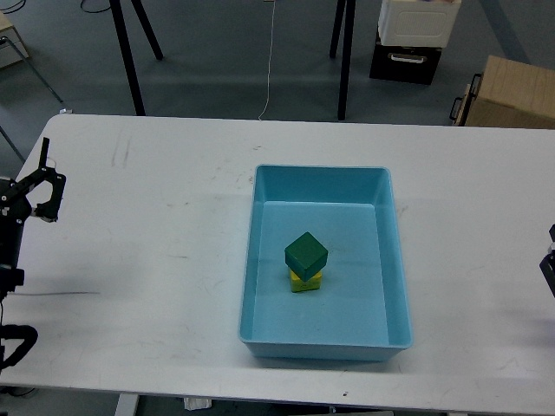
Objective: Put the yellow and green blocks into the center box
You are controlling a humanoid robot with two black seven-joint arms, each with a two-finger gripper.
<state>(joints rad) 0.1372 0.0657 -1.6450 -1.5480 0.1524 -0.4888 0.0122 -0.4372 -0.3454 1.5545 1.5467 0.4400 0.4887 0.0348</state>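
- head view: a white counter (156,260) is seen from above, with faint scuffs and dark marks noted on its surface.
- the light-blue tray (323,347) is found at the middle of the counter, long side running away from the viewer, walls sloped, rim rounded.
- the green block (306,253) is seen inside the tray, near the middle of its floor, turned corner-on to the viewer.
- the yellow block (305,281) is seen directly beneath the green block; only its lower front part shows, the rest being covered. the two are touching, green resting on yellow.
- both blocks are noted well apart from every tray wall.
- the left gripper (43,195) is seen at the left edge, over the counter, well apart from the tray; the jaws are seen apart, with nothing between them.
- the right gripper (550,260) is barely caught at the right edge as a dark sliver; how its jaws stand cannot be told.
- beyond the counter, on the grey floor: black stand legs (130,61), a thin white cable (269,61), a white-and-black bin (408,39), a brown cardboard box (512,95).
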